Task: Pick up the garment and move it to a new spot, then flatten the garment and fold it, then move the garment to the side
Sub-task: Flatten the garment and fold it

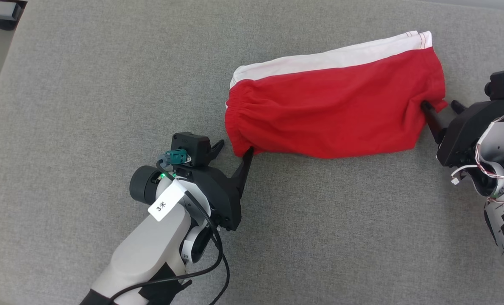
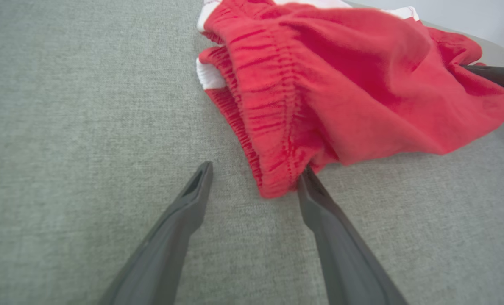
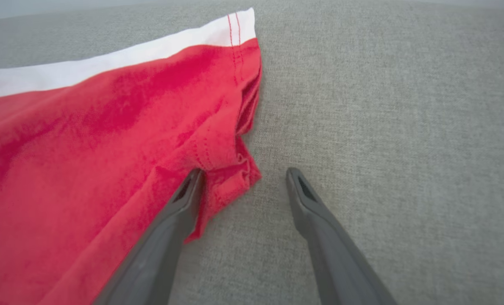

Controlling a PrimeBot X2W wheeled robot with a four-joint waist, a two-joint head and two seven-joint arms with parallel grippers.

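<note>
One red garment point(image 1: 336, 114) with a white band along its far edge and a gathered waistband lies folded toward the far right of the grey fabric surface point(image 1: 86, 106). Two grippers flank it, both spread wide and gripping nothing. The left gripper point(image 1: 235, 149) has a finger touching the waistband's near corner, and the right gripper point(image 1: 438, 103) has a finger against the hem corner.

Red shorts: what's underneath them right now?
Grey fabric surface shows all around the shorts. One finger of the left gripper rests against the waistband corner, one of the right gripper on top of the cloth near the hem corner. Anything beneath the middle is covered.
</note>
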